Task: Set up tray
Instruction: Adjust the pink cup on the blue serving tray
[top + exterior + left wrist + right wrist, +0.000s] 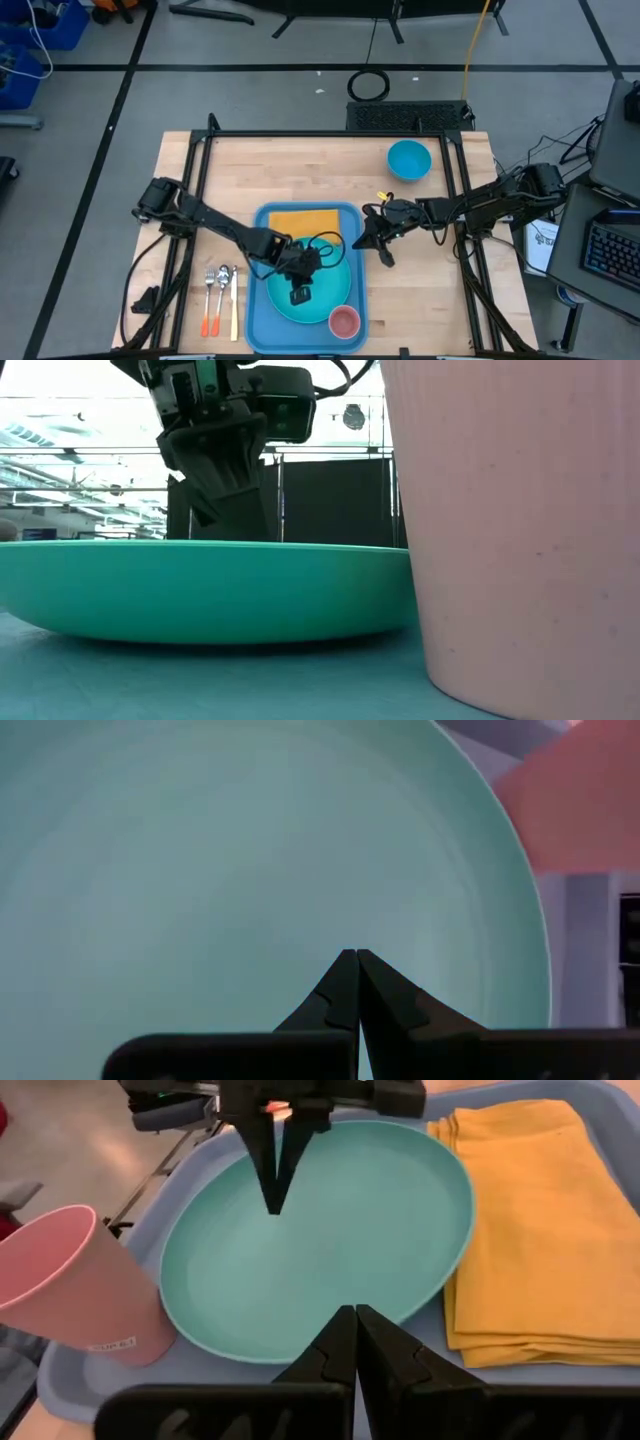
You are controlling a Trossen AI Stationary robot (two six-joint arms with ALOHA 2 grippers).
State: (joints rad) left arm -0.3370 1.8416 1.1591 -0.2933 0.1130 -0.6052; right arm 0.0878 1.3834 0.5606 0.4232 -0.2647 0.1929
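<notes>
The pink cup [344, 321] stands at the tray's [262, 335] near right corner, touching the plate's [322, 300] rim; a swing of the left tool [299, 294], closed and empty above the plate, could topple it. The right tool [372, 244], closed, hovers by the tray's right edge. Bare counter [420, 300] lies right; cutlery [221, 300] crowds the left.

one tray [262, 318], one plate [318, 303], one cup [344, 321], one napkin [301, 222], one bowl [408, 160], one fork, one knife, one spoon [227, 274]

Robotics lab: framed wooden workbench [420, 300], taped floor [250, 68], cables [370, 84], keyboard [612, 250] beside.
</notes>
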